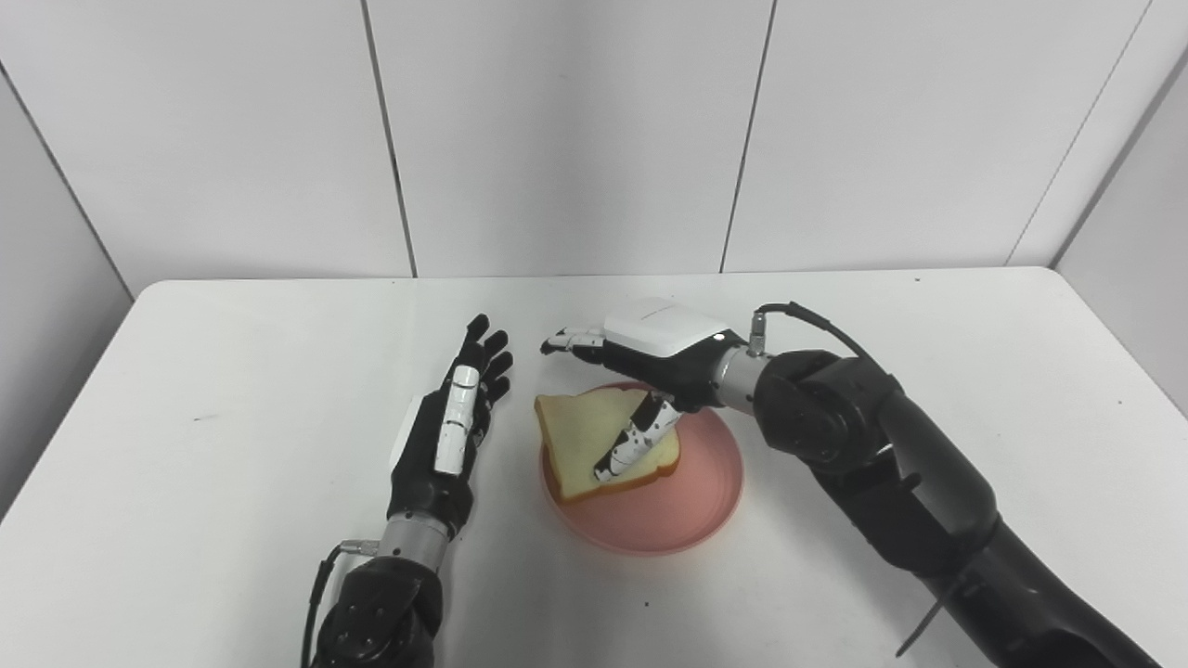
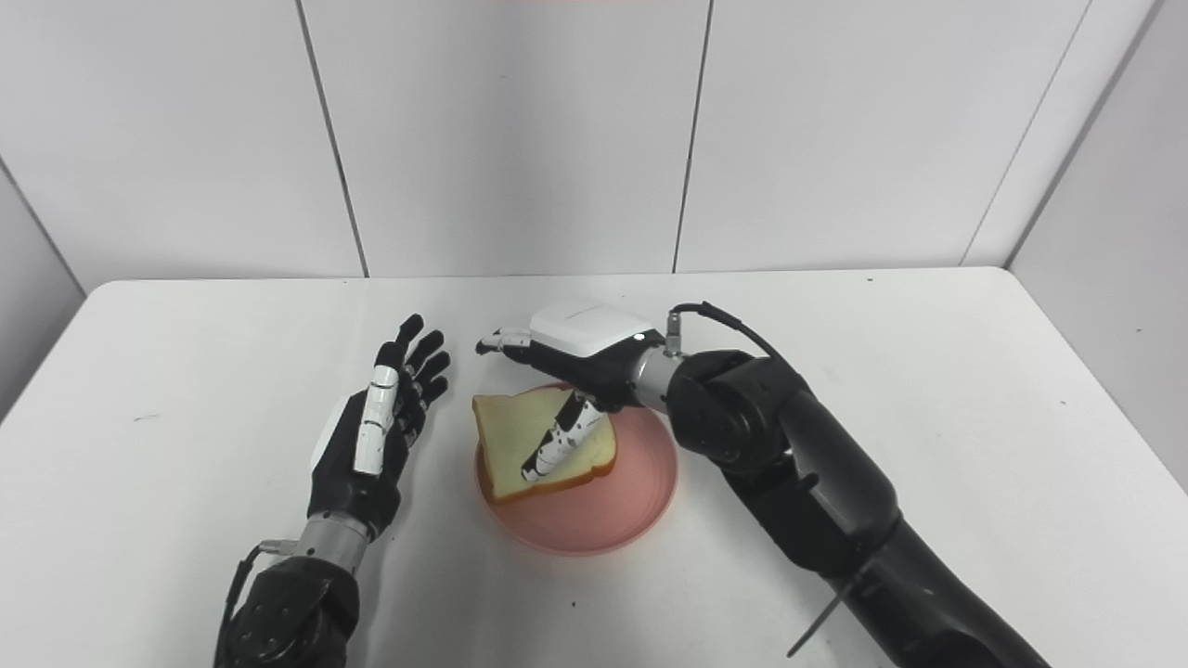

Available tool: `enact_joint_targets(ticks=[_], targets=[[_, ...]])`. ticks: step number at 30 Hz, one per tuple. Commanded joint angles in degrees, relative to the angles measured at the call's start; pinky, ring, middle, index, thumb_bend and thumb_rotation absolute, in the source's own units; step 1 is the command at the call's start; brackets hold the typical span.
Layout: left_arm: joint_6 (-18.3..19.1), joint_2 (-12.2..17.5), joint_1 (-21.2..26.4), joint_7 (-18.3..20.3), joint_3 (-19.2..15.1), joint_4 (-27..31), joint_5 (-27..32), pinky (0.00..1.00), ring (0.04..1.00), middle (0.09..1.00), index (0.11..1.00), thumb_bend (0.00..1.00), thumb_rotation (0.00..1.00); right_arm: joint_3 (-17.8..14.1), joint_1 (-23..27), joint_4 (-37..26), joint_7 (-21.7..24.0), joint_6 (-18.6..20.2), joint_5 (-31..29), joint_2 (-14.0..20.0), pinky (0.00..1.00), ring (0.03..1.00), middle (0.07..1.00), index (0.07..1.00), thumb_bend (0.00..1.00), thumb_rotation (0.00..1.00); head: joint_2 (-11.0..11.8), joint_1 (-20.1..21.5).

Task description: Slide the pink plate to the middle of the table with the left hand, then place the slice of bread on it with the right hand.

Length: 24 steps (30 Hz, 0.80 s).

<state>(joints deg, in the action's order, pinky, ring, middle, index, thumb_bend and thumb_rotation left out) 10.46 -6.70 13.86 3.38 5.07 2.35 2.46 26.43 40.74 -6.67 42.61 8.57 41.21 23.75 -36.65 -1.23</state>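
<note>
While the pink plate [image 1: 691,520] sits near the middle of the white table [image 1: 974,371], the slice of bread [image 1: 580,441] lies in it, covering the plate's left half and reaching out over the left rim. The slice is pale with a tan crust, its pointed corner toward the far left, and it looks slightly tilted rather than flat, though whether its far edge is lifted off the plate cannot be told.

Over the plate's far side hangs the right hand [image 1: 650,357], palm down, its white back plate facing up and its black forearm reaching in from the lower right. Its fingers [image 1: 568,341] stretch out to the left, together and fairly straight, above the table just beyond the bread and clear of it. The thumb [image 1: 636,441] angles down and lies across the top of the slice, touching it; nothing presses the bread from the other side, so the hand is not clamped on it.

To the left of the plate, near but apart from it, the left hand [image 1: 450,431] stands on edge, palm turned toward the plate. Its fingers [image 1: 483,357] point away from the robot, extended and slightly fanned, holding nothing.
</note>
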Motion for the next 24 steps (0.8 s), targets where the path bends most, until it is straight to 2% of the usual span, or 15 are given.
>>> enact_joint_targets(ticks=[1,6,13,18,22,23,24], targets=[[-0.06,-0.24,2.09,0.02,-0.06,2.41,0.37,0.96,0.954,0.958,0.966,0.74,0.97,-1.52,2.87,-2.74,0.03,0.31,-0.18,0.58,0.8,0.921,0.955,0.935,1.0,0.41,0.01,0.05],[-0.13,0.08,2.14,0.44,-0.25,2.15,0.79,0.97,0.958,0.962,0.97,0.73,0.98,-2.21,3.1,-5.15,1.97,0.79,-0.07,1.38,0.83,0.944,0.955,0.936,1.0,0.41,-0.01,0.23],[0.23,0.29,2.15,0.62,-0.34,2.48,1.15,0.98,0.957,0.964,0.972,0.74,0.97,-3.45,3.35,-8.02,5.75,4.23,0.88,2.28,0.89,0.965,0.974,0.95,1.0,0.41,-0.04,0.67],[-0.57,0.26,1.98,0.27,-0.46,2.41,0.98,0.97,0.95,0.959,0.966,0.74,0.97,-8.05,2.01,-9.86,4.28,6.36,-1.54,2.36,0.9,0.974,0.986,0.966,1.0,0.37,0.15,0.76],[-1.53,0.61,1.7,0.73,-0.41,2.2,1.09,0.97,0.952,0.964,0.971,0.74,0.98,-13.62,-1.74,-8.98,-0.82,6.93,-5.23,0.81,0.83,0.951,0.979,0.985,1.0,0.45,0.93,0.8],[-1.55,0.65,1.59,0.78,-0.38,2.35,1.09,0.98,0.956,0.968,0.974,0.74,0.98,-14.67,-2.85,-8.77,-2.15,7.03,-5.88,0.54,0.81,0.956,0.982,0.995,1.0,0.55,1.27,0.76],[-1.46,0.69,1.46,0.86,-0.38,2.54,1.21,0.98,0.958,0.97,0.976,0.74,0.98,-16.0,-4.39,-8.72,-3.78,8.07,-6.3,-0.2,0.81,0.959,0.988,0.998,1.0,0.61,1.38,0.78]])
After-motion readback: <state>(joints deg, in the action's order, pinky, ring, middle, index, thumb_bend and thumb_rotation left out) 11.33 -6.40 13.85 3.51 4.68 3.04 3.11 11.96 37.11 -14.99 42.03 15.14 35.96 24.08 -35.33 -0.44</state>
